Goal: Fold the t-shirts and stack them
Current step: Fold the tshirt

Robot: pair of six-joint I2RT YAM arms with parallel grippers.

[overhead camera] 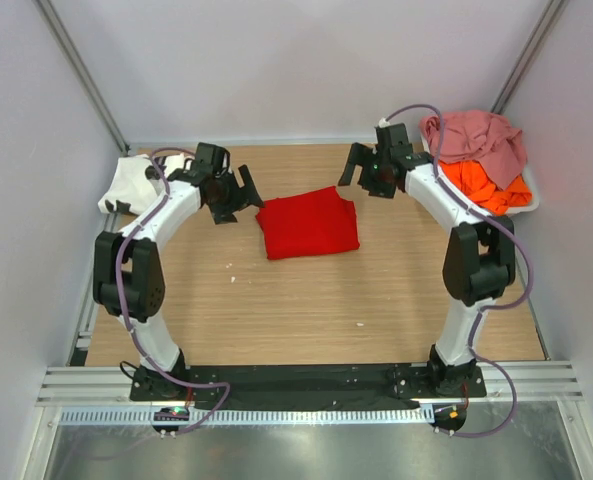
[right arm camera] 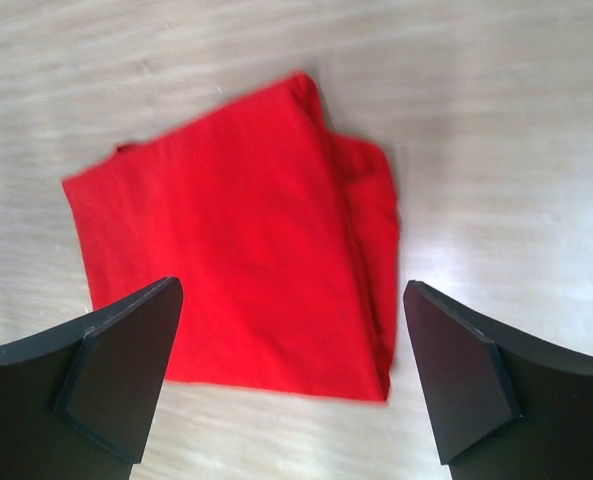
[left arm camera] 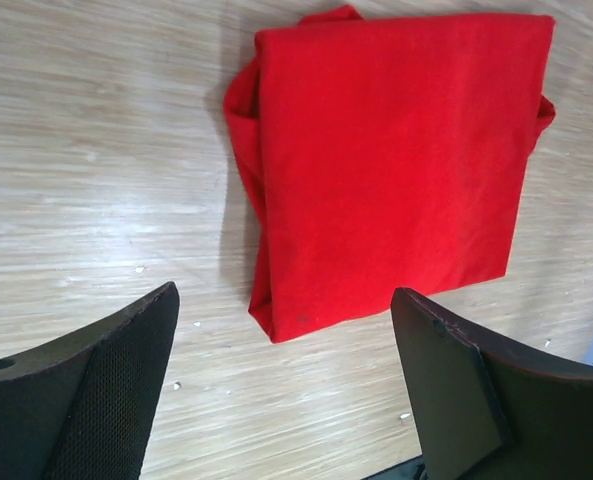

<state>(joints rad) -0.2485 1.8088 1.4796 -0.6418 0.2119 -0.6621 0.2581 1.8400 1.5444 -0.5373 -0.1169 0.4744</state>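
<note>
Between both open hands lies the folded red t-shirt [overhead camera: 308,222].

Overhead view bright, even, diffuse; my arms throw only faint soft shadows on table [overhead camera: 306,300]. White walls slightly washed out. My left wrist view sharp: wood grain crisp, red t-shirt [left arm camera: 396,160] saturated, narrow dark shadow along its left edge. My right wrist view softer, cloth edges blurred, pale sheen on wood upper right. My fingers [right arm camera: 116,380] close to lens, dark, little detail.
</note>
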